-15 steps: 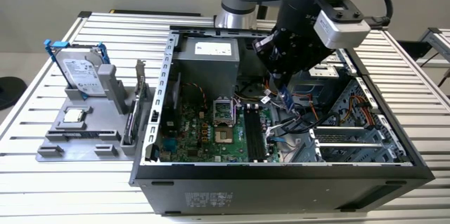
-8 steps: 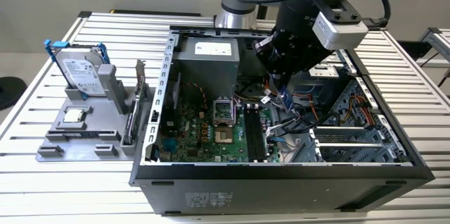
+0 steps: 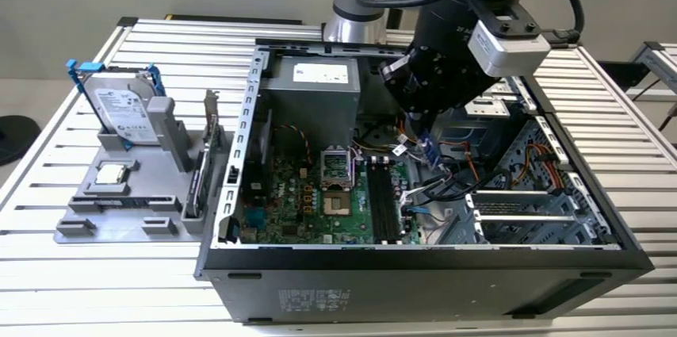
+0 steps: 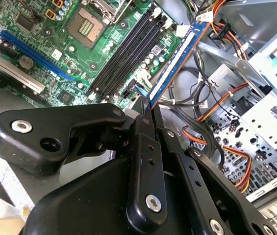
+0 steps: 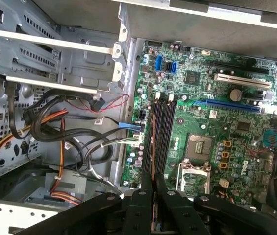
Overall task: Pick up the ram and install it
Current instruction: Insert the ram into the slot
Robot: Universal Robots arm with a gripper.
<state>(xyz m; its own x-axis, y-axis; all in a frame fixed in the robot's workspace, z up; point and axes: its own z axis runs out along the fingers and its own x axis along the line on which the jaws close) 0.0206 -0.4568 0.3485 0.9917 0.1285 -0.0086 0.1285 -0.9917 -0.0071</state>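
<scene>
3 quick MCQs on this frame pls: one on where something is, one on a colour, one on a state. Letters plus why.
1. Where is the long narrow blue-edged ram stick?
A. on the grey parts tray outside the case
B. in the black gripper, over the green motherboard
C. seated in a slot

2. What colour are the long memory slots?
A. black
B. white
C. yellow

3. What state is the square silver CPU socket in?
A. covered by a cooler
C. holding a fan
B. open and bare

Answers:
1 B: in the second wrist view the fingers close on the stick's end, above the board.
2 A: both wrist views show dark slots with white end clips.
3 B: its metal frame and contact field are exposed.
</scene>
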